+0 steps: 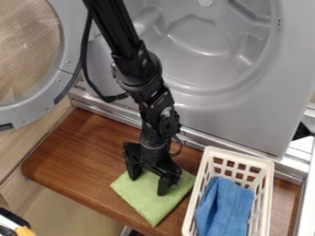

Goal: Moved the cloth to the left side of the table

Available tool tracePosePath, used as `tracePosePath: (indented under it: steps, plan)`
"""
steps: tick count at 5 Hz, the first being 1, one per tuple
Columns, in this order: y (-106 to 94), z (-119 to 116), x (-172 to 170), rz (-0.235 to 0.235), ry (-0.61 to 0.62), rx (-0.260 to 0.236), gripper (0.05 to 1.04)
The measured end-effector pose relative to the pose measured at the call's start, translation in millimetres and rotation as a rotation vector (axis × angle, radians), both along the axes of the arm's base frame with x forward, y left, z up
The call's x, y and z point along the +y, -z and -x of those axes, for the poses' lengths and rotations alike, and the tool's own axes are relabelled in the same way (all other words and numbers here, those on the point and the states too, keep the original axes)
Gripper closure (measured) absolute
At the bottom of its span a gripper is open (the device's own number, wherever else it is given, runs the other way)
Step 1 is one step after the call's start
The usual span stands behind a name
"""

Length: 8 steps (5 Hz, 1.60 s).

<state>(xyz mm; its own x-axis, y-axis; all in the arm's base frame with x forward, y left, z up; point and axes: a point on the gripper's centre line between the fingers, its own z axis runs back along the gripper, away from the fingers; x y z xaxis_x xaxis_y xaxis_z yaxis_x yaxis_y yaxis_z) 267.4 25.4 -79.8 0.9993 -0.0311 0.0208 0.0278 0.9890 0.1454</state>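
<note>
Green squarish cloth (151, 206) under spread hand (148, 184), woodgrain table (80, 156)

A laundry area, it seems: beyond the tool (148, 185), a grey moulded washer-like shell (246, 99) with a round, clear-windowed door (43, 105); beside the tool, a white latticed plastic basket (268, 184).

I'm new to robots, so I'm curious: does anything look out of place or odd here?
Nothing looks spilled or damaged. Only the green cloth, under the gripper, lies askew to the front edge of the table.
</note>
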Motion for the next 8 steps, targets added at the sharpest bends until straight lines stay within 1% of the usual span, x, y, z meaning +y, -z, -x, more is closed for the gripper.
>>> tracePosePath:
  steps: [1, 2, 3, 4, 6, 7, 8]
  plan:
    - [0.4, -2.5, 16.0, -0.029, 0.008, 0.006, 0.083]
    - [0.8, -8.1, 38.6, -0.047, -0.035, -0.001, 0.083]
    - [0.4, -3.0, 67.7, -0.059, -0.088, -0.008, 0.083]
    - [-0.2, 2.5, 85.6, -0.072, -0.111, -0.013, 0.083]
    - [-2.9, 16.0, 115.9, -0.104, -0.139, -0.002, 0.083]
    - [-3.8, 22.4, 124.2, -0.105, -0.158, 0.002, 0.083]
    - [-5.2, 32.3, 121.9, -0.086, -0.15, 0.003, 0.083]
